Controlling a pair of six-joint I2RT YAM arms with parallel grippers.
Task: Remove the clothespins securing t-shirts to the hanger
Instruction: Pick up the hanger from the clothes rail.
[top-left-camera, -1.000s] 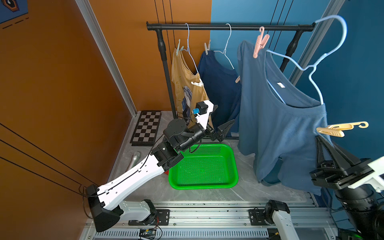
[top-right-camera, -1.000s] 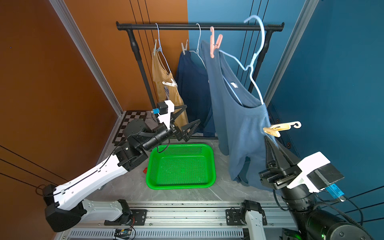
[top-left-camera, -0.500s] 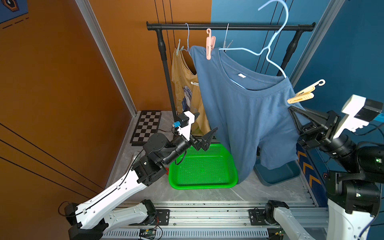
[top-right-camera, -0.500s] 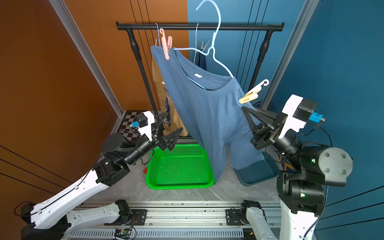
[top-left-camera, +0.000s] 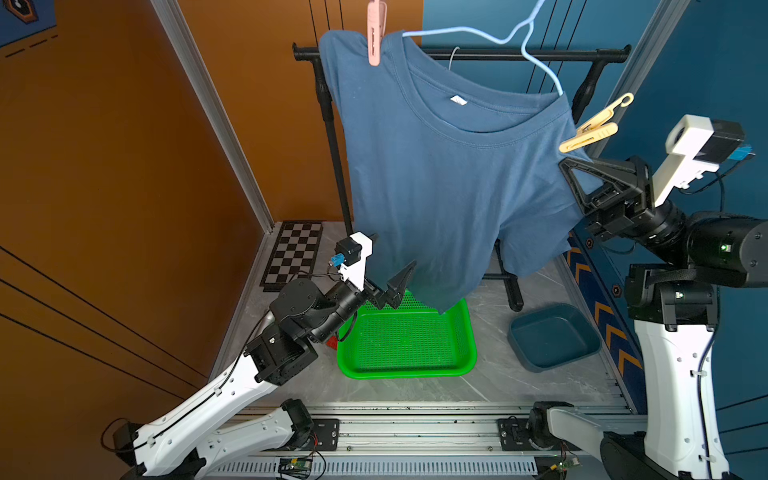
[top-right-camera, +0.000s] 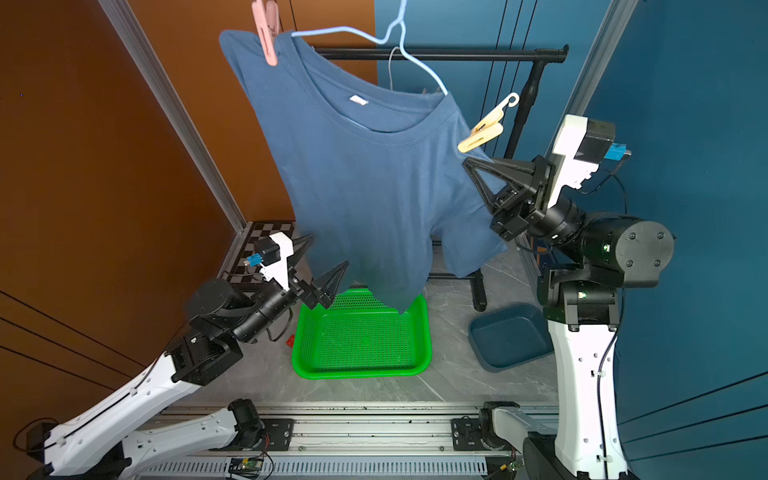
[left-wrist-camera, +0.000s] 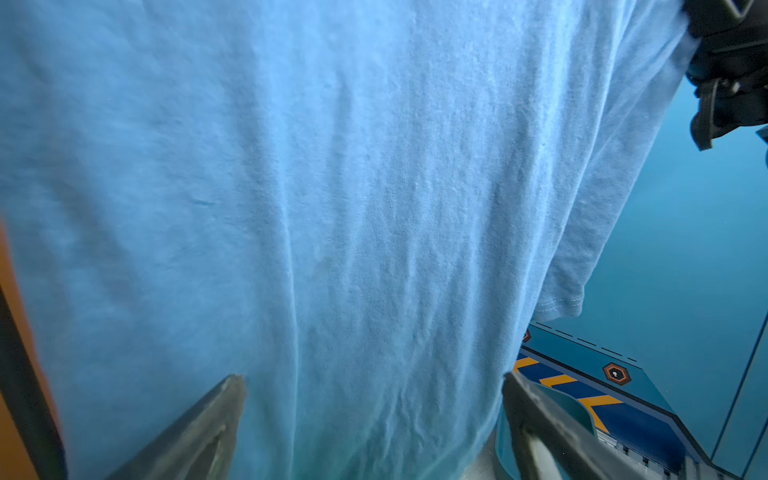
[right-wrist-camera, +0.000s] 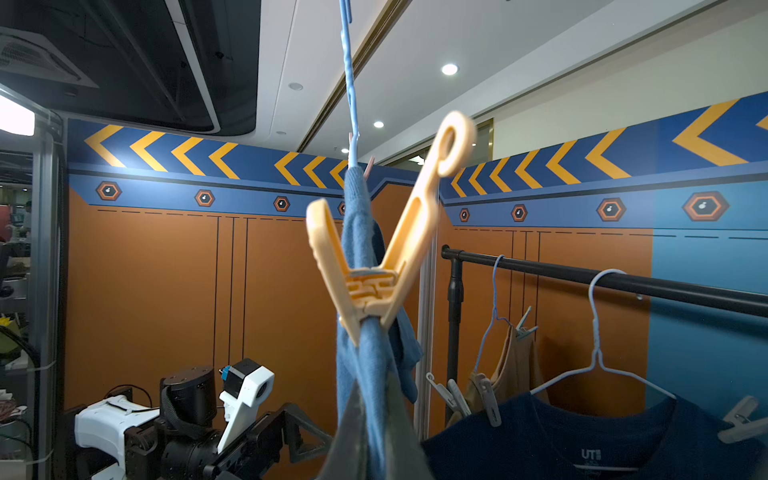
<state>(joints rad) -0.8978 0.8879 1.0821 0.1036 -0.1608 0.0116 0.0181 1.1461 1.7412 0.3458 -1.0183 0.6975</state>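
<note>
Heads up, your right gripper (top-left-camera: 563, 164) has its jaws clamped tight on the shoulder of the blue shirt (top-left-camera: 440, 174), just under the yellow peg (top-left-camera: 592, 126). The right wrist view shows it best: the fabric is pinched between the jaws, and that peg (right-wrist-camera: 374, 286) sits right above them, biting the cloth with its hooked end pointing up. The shirt is on a pale blue hanger (top-left-camera: 540, 64) and sits tilted in front of the rail (top-left-camera: 582, 54). The pink peg (top-left-camera: 375, 35) is clipped on the far shoulder, higher than the yellow one. The hanger's hook runs out of the top of both top views, so you can't tell what it rests on. Your left gripper (top-left-camera: 392, 251) is down low with its jaws spread wide and holding nothing. It's at the shirt's bottom hem, above the back edge of the green basket (top-left-camera: 403, 372) on the worktop. The navy shirt (right-wrist-camera: 561, 436) is on the rail with grey pegs (right-wrist-camera: 486, 395) beside it.
</note>
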